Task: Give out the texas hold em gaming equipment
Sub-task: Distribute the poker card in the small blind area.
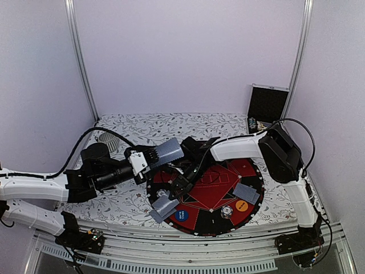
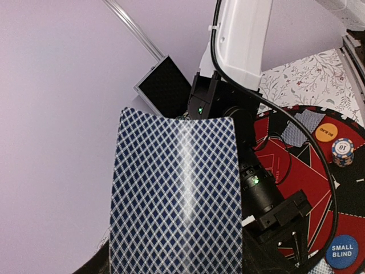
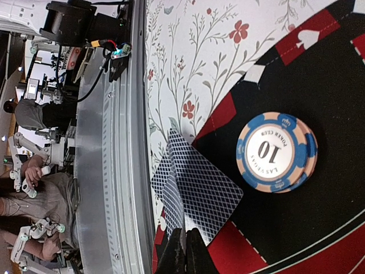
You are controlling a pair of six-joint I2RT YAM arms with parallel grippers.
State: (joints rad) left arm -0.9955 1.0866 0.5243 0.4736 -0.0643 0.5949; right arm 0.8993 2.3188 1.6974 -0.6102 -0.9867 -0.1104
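My left gripper (image 1: 155, 155) holds a stack of playing cards (image 2: 177, 194) with blue-checked backs, held up over the mat's left rim; the cards hide its fingers in the left wrist view. My right gripper (image 3: 183, 245) is shut on the edge of one card (image 3: 174, 194), low over the mat's left front edge. Beneath it a second card (image 3: 211, 182) lies flat, also seen from above (image 1: 163, 206). A blue "10" poker chip stack (image 3: 276, 151) sits beside it. More cards (image 1: 246, 192), an orange disc (image 1: 242, 206), a blue disc (image 1: 181, 215) and chips (image 1: 226, 212) lie on the mat.
The round black and red mat (image 1: 251, 171) lies on a flowered cloth. A ribbed grey cup (image 1: 108, 138) stands at the back left. A black silver-edged case (image 1: 266, 104) stands open at the back right. A metal rail (image 3: 114, 188) runs along the near table edge.
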